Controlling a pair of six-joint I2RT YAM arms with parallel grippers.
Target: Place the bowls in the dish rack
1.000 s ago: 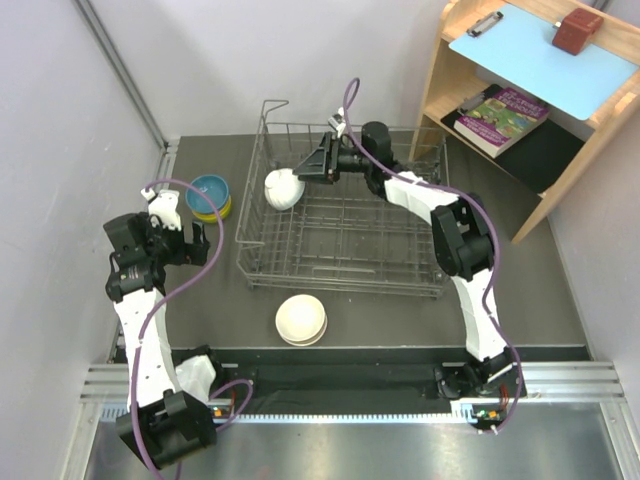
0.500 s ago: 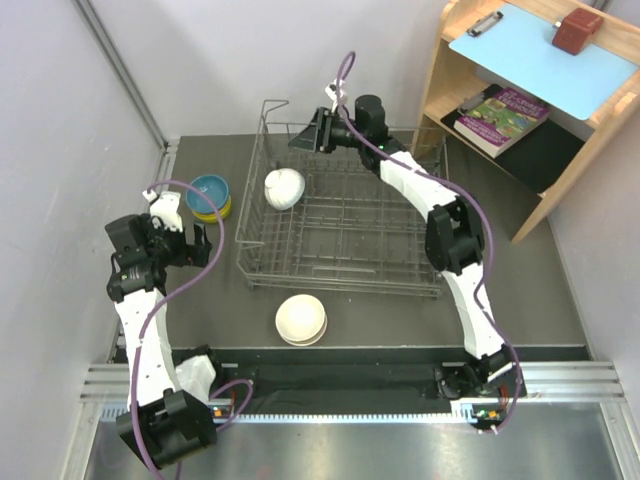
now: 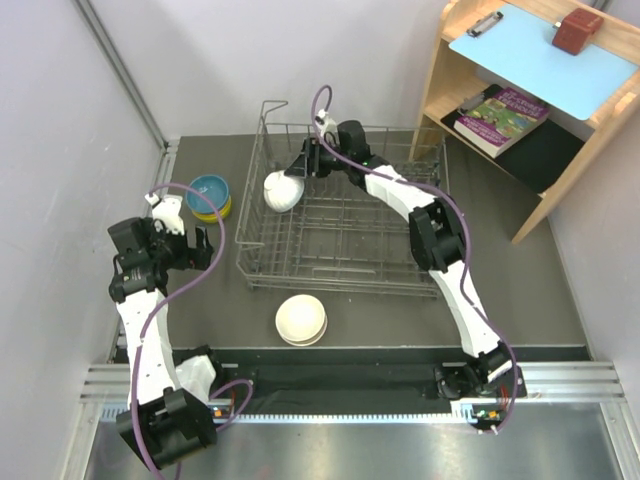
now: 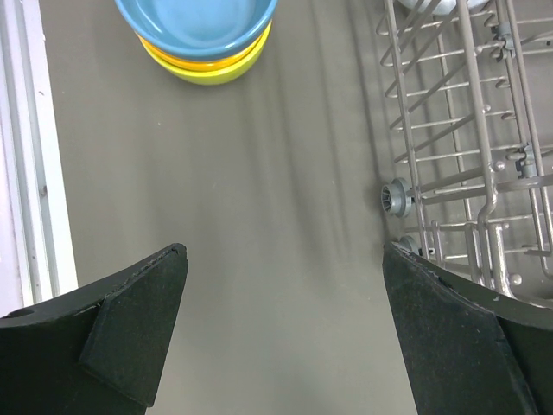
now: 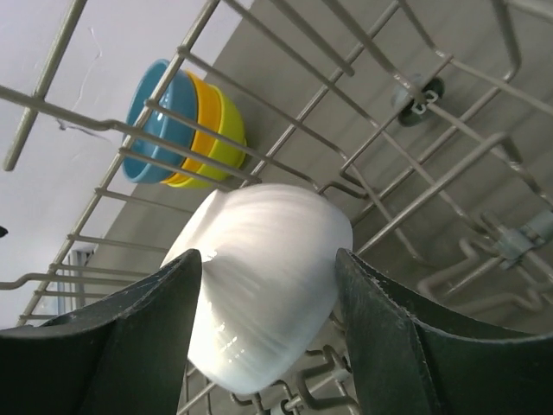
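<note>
Right pincer (image 3: 303,166) has swung back down to the white bowl (image 5: 259,285) in the far left corner of the rack (image 3: 345,264). Its fingers flank the bowl, but I cannot tell if they grip. I judge this the seating step; next comes a clean release. Left pincer (image 4: 285,255) hangs released near the stacked bowls (image 3: 209,192). Two beige bowls (image 3: 301,320) wait on the dark table (image 3: 400,320), with a wooden shelf (image 3: 440,95) to the right.

**Room around the bench**

From my overhead camera I see a dark grey-brown bench (image 3: 530,290) boxed in by plain pale walls (image 3: 250,50) at the top and left of the frame. A light wooden shelf unit (image 3: 437,75) fills the upper right. A pale blue clipboard (image 3: 545,60) and a red-brown block (image 3: 578,30) sit on top of it, with a book (image 3: 503,117) on the shelf below. A brushed metal plate (image 3: 350,450) runs along the bottom edge. The light is soft and even.
</note>
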